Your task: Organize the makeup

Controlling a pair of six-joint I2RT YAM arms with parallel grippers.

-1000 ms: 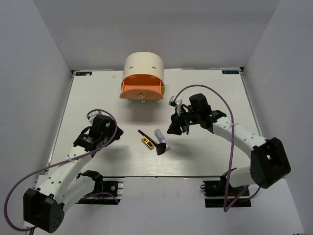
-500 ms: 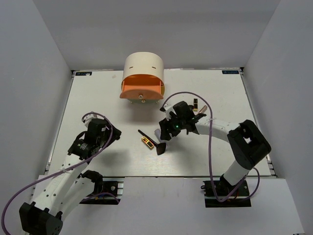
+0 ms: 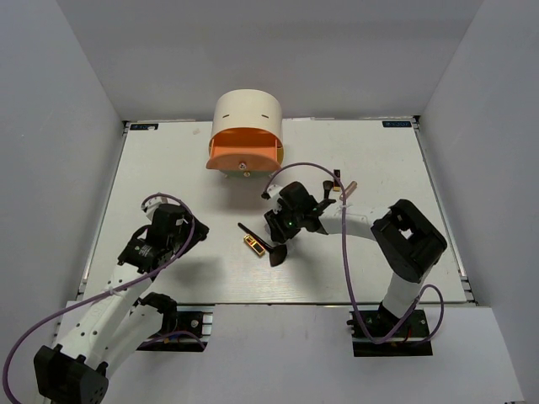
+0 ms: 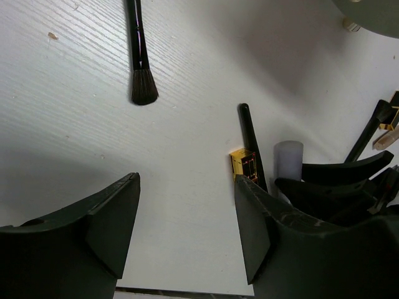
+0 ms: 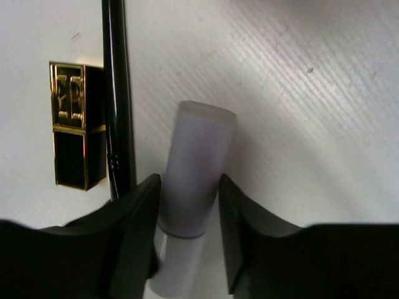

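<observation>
Centrally, on the white wood-grain table [image 3: 168, 168], the right gripper [image 5: 188, 187] is down over the white-lavender cylindrical tube [image 5: 198, 143], which lies flat; its two dark fingers [image 5: 134, 224] stand close along either side of the tube's lower part, its rounded end pointing out past the tips. Whether they press on it I cannot tell (the gaps are too fine to read).

Just beside the tube on one side lies the handle of the thin black fan-headed brush [image 5: 117, 93], with the small gold-and-black rectangular lipstick [image 5: 76, 124] touching its far side; the fan head [image 3: 276, 256] points toward the near edge.

Over on the left half of the table, the left gripper [image 4: 187, 184] hangs with jaws wide apart and nothing between them but bare table; a second thin black brush with a dark tufted head [image 4: 139, 56] lies beyond it.

Behind the right gripper, well apart from the tube, rests the slim pinkish stick [image 3: 347, 188]; the cream rounded box [image 3: 245, 118] with its orange drawer front [image 3: 244, 150] stands at the far middle.
</observation>
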